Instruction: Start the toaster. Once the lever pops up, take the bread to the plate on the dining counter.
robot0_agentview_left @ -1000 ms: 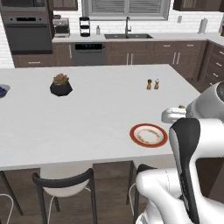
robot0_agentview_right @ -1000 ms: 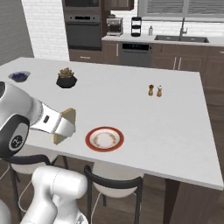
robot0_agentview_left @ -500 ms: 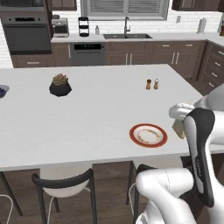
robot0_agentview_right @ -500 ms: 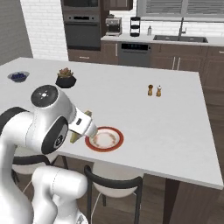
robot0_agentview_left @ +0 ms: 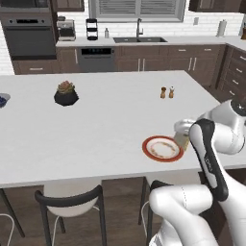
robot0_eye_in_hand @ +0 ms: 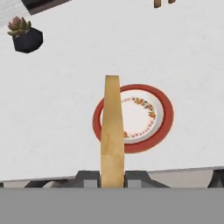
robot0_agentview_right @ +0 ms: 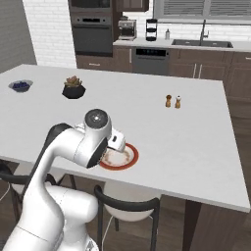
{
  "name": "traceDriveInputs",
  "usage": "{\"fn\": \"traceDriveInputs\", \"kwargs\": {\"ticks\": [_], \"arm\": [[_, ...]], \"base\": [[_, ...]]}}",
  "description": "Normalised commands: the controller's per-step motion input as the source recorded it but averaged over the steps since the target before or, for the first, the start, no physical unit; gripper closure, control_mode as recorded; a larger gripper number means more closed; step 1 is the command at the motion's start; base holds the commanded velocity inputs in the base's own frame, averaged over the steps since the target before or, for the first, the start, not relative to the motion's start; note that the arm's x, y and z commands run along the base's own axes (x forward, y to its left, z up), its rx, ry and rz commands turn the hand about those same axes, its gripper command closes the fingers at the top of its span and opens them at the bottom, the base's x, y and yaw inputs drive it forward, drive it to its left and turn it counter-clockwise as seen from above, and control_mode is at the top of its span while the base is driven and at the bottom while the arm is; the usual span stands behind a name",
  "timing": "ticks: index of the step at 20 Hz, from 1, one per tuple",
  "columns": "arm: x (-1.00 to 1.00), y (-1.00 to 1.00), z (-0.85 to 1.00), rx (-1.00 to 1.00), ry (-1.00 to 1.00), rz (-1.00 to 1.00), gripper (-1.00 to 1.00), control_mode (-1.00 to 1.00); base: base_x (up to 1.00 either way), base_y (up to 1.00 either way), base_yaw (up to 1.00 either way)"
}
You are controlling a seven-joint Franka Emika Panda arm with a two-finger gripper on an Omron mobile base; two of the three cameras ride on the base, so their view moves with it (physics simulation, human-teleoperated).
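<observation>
My gripper (robot0_eye_in_hand: 112, 178) is shut on the bread (robot0_eye_in_hand: 112, 127), a pale tan slice seen edge-on and standing upright between the fingers. Under it lies the plate (robot0_eye_in_hand: 138, 117) with its red-orange rim, on the white dining counter (robot0_eye_in_hand: 65, 87); the slice hangs over the plate's left part. From the left base the bread (robot0_agentview_left: 182, 141) hangs just right of the plate (robot0_agentview_left: 162, 148), near the dining counter's (robot0_agentview_left: 105, 125) front edge. My arm covers part of the plate (robot0_agentview_right: 129, 156) from the right base. The toaster is too far off to pick out among the appliances on the back wall counter.
A potted succulent (robot0_agentview_left: 66, 93) and a blue bowl (robot0_agentview_left: 2, 100) stand at the counter's left. Salt and pepper shakers (robot0_agentview_left: 167, 92) sit behind the plate. Dark chairs (robot0_agentview_left: 72, 202) are tucked under the front edge. The sink counter (robot0_agentview_left: 139, 41) runs along the far wall.
The arm has swung in over the counter with the bread, from beside the plate to above it. The grip has stayed shut.
</observation>
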Motion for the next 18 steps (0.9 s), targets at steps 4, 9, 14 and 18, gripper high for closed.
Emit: {"fn": "traceDriveInputs", "kwargs": {"ticks": [4, 9, 14, 18], "arm": [[0.64, 0.00, -0.76, 0.00, 0.00, 0.09, 1.00, -1.00], [0.32, 0.00, -0.60, 0.00, 0.00, 0.07, 1.00, -1.00], [0.57, 0.00, -0.41, 0.00, 0.00, 0.04, 1.00, -1.00], [0.76, 0.00, -0.15, 0.01, 0.00, 0.02, 1.00, -1.00]], "base": [[0.00, 0.00, 0.00], [0.00, 0.00, 0.00], [0.00, 0.00, 0.00], [0.00, 0.00, 0.00]]}}
